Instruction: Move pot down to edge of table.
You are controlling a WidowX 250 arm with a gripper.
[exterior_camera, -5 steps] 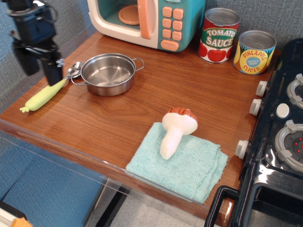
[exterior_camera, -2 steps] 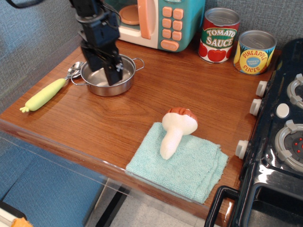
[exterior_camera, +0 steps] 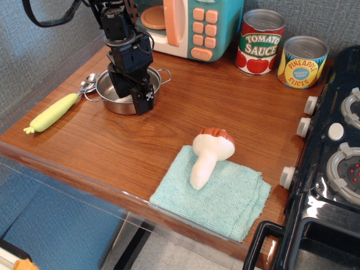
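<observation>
The small shiny steel pot stands on the brown wood table at the back left, in front of the toy microwave. One wire handle shows on its right, the other on its left. My black gripper is lowered onto the pot and hides most of it. Its fingers are spread, one inside the bowl and one over the front right rim. They do not look closed on the rim.
A yellow-green toy vegetable and a spoon lie left of the pot. A toy mushroom rests on a teal cloth near the front edge. The microwave, two cans and a black stove stand behind and to the right.
The arm came from the far left over to the pot, then dropped lower onto its front right rim. The pot has not moved.
</observation>
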